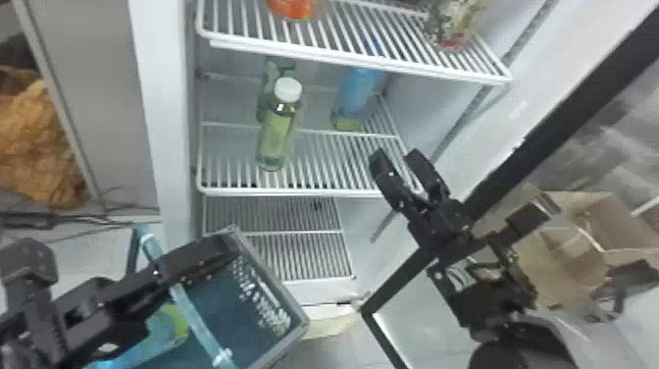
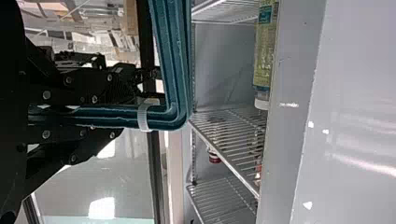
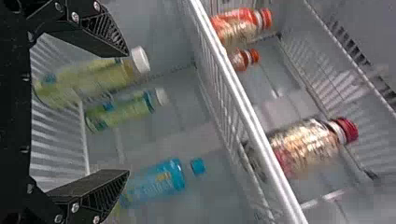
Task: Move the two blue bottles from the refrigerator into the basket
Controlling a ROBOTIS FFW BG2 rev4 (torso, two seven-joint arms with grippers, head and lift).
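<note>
One blue bottle (image 1: 360, 91) stands on the middle refrigerator shelf, under the upper rack; the right wrist view has this blue bottle (image 3: 156, 182) too. Something blue and green, likely the other bottle (image 1: 169, 324), lies in the dark teal basket (image 1: 306, 321), partly behind the left arm. My left gripper (image 1: 162, 272) is at the basket's handle; in the left wrist view, the left gripper (image 2: 109, 113) is shut on that teal handle (image 2: 154, 116). In front of the shelf's right side, my right gripper (image 1: 396, 153) is open; between the right gripper's (image 3: 127, 113) fingers there is nothing.
Green bottles (image 1: 277, 140) stand left of the blue one on the same shelf. Above them, a wire rack (image 1: 363, 61) holds red-capped bottles (image 3: 303, 144). The open door (image 1: 490, 181) is behind the right arm, with a cardboard box (image 1: 593, 216) beyond.
</note>
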